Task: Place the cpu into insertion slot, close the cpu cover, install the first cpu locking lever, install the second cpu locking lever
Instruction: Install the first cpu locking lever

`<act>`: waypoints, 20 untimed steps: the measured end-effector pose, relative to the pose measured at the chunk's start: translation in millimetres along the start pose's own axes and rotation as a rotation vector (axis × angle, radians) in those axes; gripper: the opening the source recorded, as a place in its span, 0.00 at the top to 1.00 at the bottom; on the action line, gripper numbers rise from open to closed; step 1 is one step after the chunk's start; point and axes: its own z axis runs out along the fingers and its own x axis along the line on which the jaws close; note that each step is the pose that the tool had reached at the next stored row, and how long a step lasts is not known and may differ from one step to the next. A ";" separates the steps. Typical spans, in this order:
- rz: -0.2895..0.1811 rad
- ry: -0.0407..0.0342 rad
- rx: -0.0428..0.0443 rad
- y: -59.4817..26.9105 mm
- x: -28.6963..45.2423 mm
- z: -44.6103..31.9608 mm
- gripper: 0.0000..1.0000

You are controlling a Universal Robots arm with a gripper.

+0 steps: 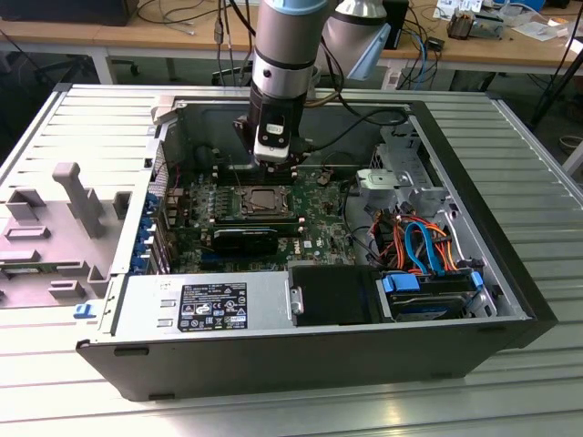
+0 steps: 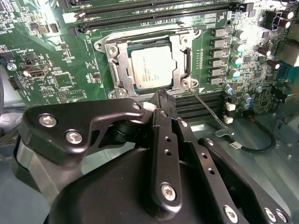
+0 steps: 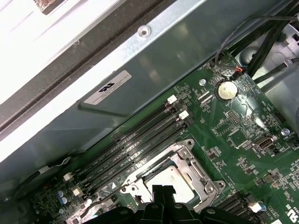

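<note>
Gripper (image 2: 162, 96) closed tight on nothing, its tips just beside cpu cover (image 2: 125, 70) lowered over cpu (image 2: 150, 69), locking lever (image 2: 206, 110) alongside.

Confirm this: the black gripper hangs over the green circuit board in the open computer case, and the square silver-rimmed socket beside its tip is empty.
Not empty: the second wrist view shows the dull silver-grey square cpu seated in that silver-rimmed insertion slot. The black gripper does hang over the green circuit board in the open computer case.
</note>
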 end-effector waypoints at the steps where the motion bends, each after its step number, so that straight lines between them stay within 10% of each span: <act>1: 0.000 0.0008 -0.0009 0.0 0.0 0.0 0.89; 20: -0.007 0.0227 -0.0301 -0.1 -0.4 2.6 0.89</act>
